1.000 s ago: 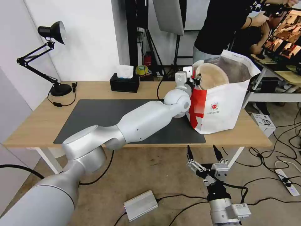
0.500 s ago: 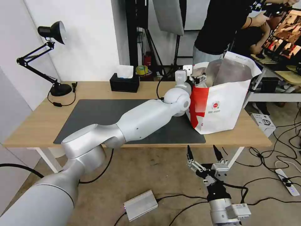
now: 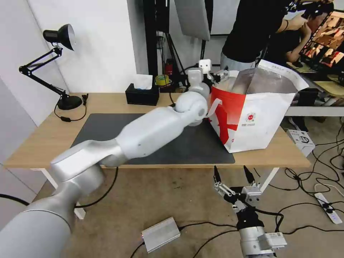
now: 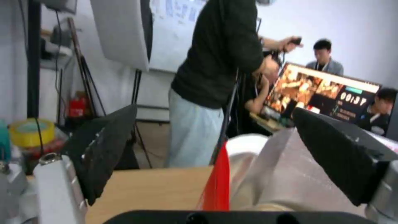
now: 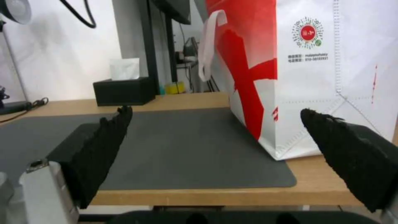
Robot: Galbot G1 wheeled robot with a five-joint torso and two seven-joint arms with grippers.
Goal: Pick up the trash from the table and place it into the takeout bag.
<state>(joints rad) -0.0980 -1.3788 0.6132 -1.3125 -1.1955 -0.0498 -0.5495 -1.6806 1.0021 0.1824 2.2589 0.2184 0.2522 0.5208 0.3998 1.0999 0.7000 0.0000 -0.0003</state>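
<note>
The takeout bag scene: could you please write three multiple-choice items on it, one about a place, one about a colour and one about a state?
1. Where does the takeout bag stand?
A. On the floor
B. At the right end of the table, partly on the dark mat
C. Beside the desk lamp

2. What colour is the tissue box?
A. Black
B. Red
C. Beige

3. How is the left hand?
A. Shut on a cup
B. Shut on the bag's handle
C. Open, holding nothing

Answers:
1. B: its base overlaps the mat's right edge.
2. A: it is a black box with white tissue on top.
3. C: in the left wrist view the fingers stand wide apart with only the bag's rim between them.
</note>
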